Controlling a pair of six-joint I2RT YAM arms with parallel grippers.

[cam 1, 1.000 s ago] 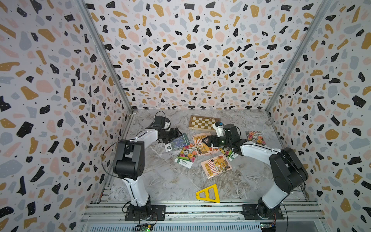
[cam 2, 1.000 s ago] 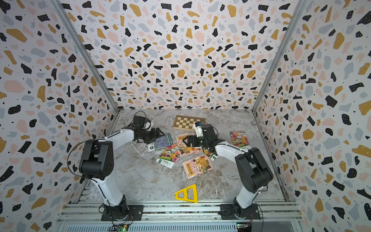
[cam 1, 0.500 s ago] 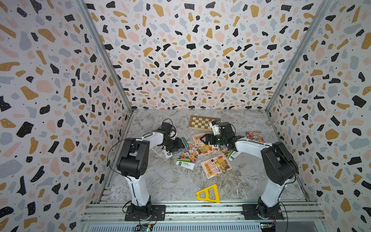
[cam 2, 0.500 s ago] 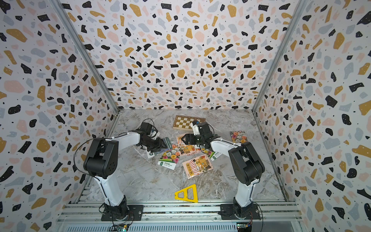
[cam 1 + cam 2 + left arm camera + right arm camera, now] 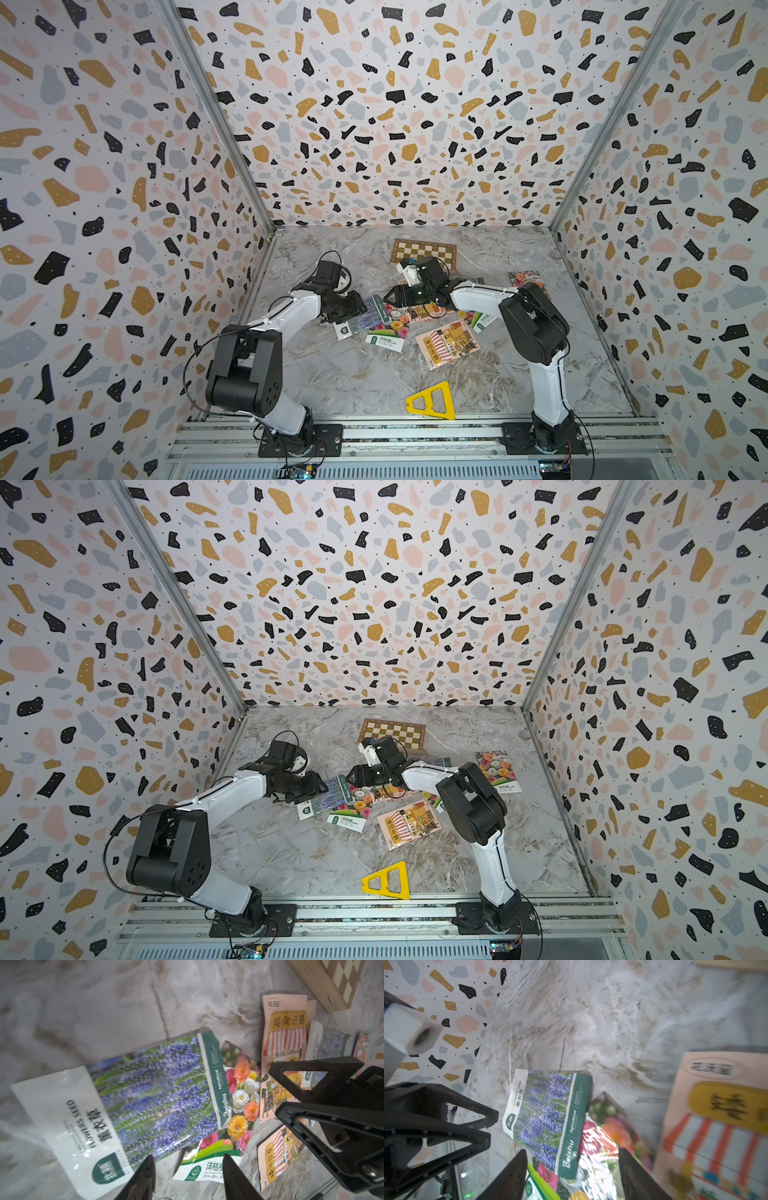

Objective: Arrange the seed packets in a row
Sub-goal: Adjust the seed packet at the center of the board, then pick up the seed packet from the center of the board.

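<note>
You drove the left gripper onto the lavender packet and the right gripper over the flower packet, mid-cluster, since a second ago; both jaws narrowed, still apart, empty.

Left gripper, right gripper, parted (low)

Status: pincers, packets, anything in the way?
Left pincer, right pincer open, low over seed packets. Packets overlapping, no row yet. Chessboard close behind, yellow triangle apart in front.
</note>
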